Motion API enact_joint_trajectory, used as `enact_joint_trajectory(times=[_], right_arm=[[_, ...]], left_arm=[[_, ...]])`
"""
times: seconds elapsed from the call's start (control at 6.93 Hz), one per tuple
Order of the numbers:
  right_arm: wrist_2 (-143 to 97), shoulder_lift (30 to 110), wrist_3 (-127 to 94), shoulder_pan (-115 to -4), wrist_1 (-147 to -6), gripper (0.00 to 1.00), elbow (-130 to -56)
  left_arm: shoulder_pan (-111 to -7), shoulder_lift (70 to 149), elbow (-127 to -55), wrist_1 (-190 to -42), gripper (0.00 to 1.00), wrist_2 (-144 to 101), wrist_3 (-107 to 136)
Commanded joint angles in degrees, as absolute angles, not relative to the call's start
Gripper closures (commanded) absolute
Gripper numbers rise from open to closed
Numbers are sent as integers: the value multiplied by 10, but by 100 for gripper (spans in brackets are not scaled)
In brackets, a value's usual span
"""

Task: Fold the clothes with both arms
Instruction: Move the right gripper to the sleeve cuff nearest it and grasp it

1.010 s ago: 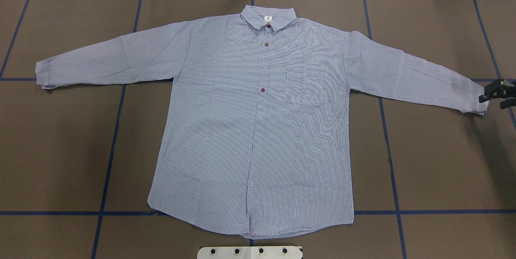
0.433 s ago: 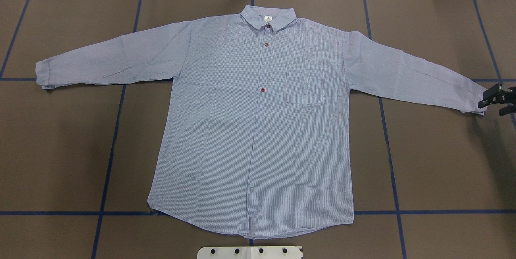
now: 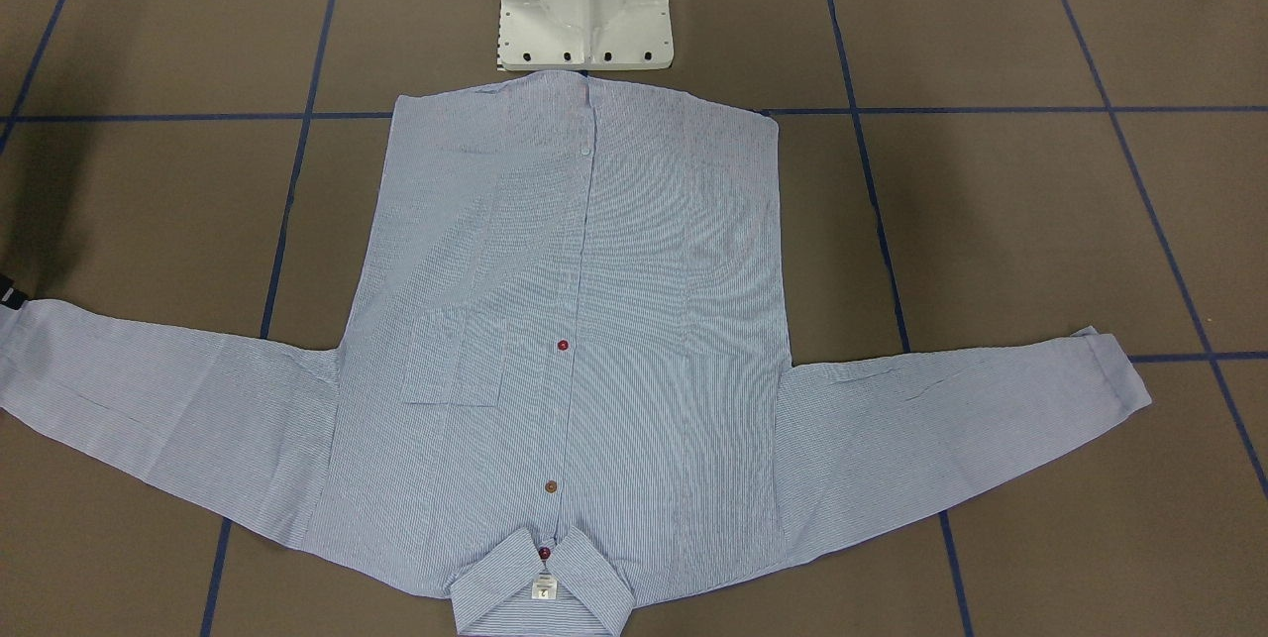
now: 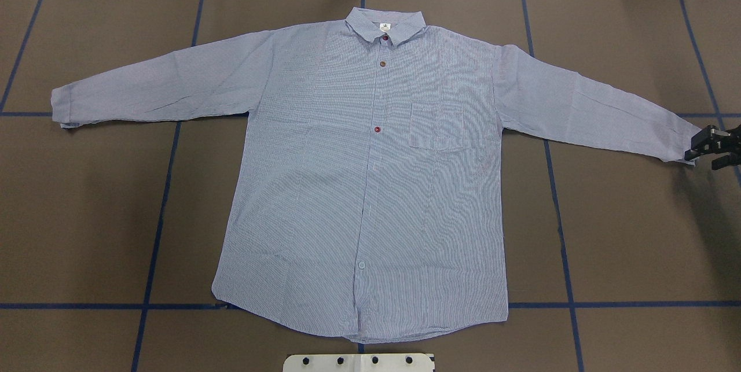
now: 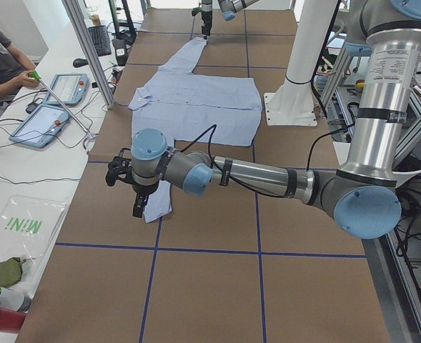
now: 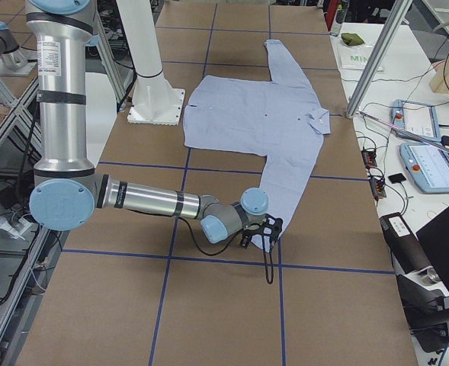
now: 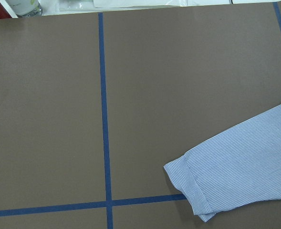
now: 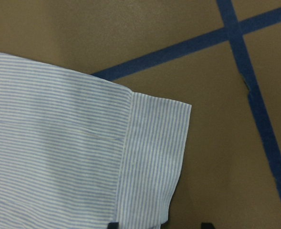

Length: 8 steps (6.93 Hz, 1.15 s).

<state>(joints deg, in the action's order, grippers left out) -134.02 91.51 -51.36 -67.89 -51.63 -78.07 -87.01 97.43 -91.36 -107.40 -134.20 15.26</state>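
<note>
Two sleeves run straight out from the collar [image 4: 385,25] — the shirt [image 4: 370,187] lies flat on the table [image 4: 637,233]. My right gripper [image 4: 701,159] meets one cuff [image 8: 154,157] end-on, fingers [image 4: 694,149] apart, empty; my left gripper [image 5: 124,193] hovers by the other cuff [image 7: 190,186] — wide open.

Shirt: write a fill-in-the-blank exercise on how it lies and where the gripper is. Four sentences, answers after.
1. The shirt lies flat with its ___ side up.
2. Its collar points ___ from the robot's base.
3. The right gripper is open at the sleeve's ___.
4. The button between the two red buttons is ___.

Missing words: front; away; cuff; brown.
</note>
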Motion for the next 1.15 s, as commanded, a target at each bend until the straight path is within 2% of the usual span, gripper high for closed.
enact_joint_trajectory(times=[0.0,0.43,0.58,0.72,1.01], right_arm=[[-1339,912,-513,-674,-517,38,-780],[-1339,901,-513,-672,-517,41,-769],[-1338,899,-514,-672,-516,60,-770],[-1339,898,-515,-673,-516,100,-774],[-1341,897,-508,-673,-516,100,-773]], left_arm=[[-870,974,-913,-1082,0,-1340,152],[-870,972,-909,-1095,0,-1339,152],[-870,971,-909,-1095,1,-1339,152],[-870,971,-908,-1095,0,-1339,151],[-870,971,-908,-1095,0,-1339,151]])
